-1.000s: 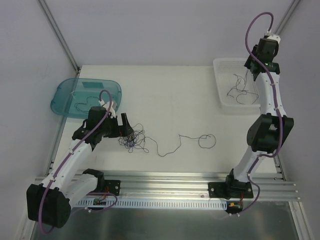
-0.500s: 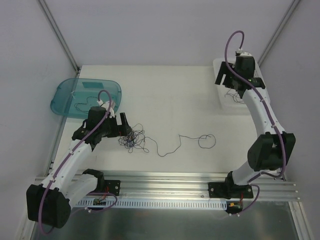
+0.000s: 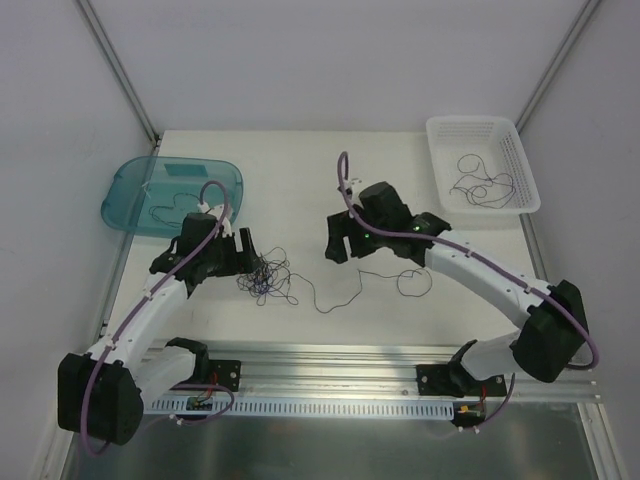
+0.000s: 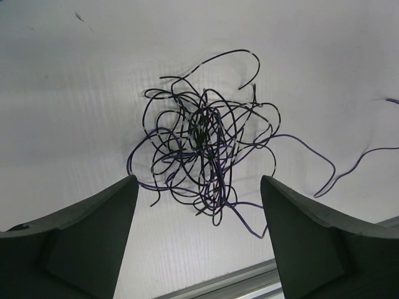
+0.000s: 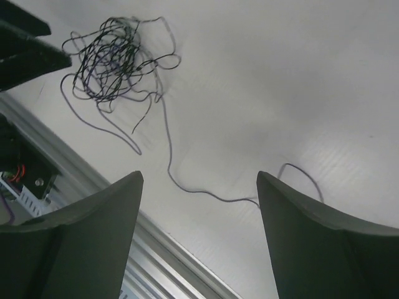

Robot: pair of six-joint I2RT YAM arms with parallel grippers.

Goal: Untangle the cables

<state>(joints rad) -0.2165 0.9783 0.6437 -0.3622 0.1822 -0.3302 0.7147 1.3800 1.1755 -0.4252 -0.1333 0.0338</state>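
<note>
Cables (image 3: 265, 278): the main wad sits on the white table (image 3: 330, 170), near-left of centre, right under my L claw (image 4: 199, 187). Its jaws stand wide apart w/ nothing between them. My R claw (image 5: 199, 177) hangs over mid-table, also spread wide & empty. A few more strands lie in the teal tray (image 3: 120, 195) far-left and in the white basket (image 3: 470, 121) far-right. One long strand (image 3: 320, 310) trails right from the wad to a small loop (image 3: 413, 294). Handling, my guess: hair-thin, near weightless, springy-soft. A hard pull prob drags the whole wad along, and a loose pinch lets them slip. They lie flat on the table, so it's tough to get fingertips under. Best hold imo is a free curl at the wad's edge, e.g. the arch (image 4: 249, 52) on the far side, or the trailing strand. Pinch firm while the other claw pins the wad.
</note>
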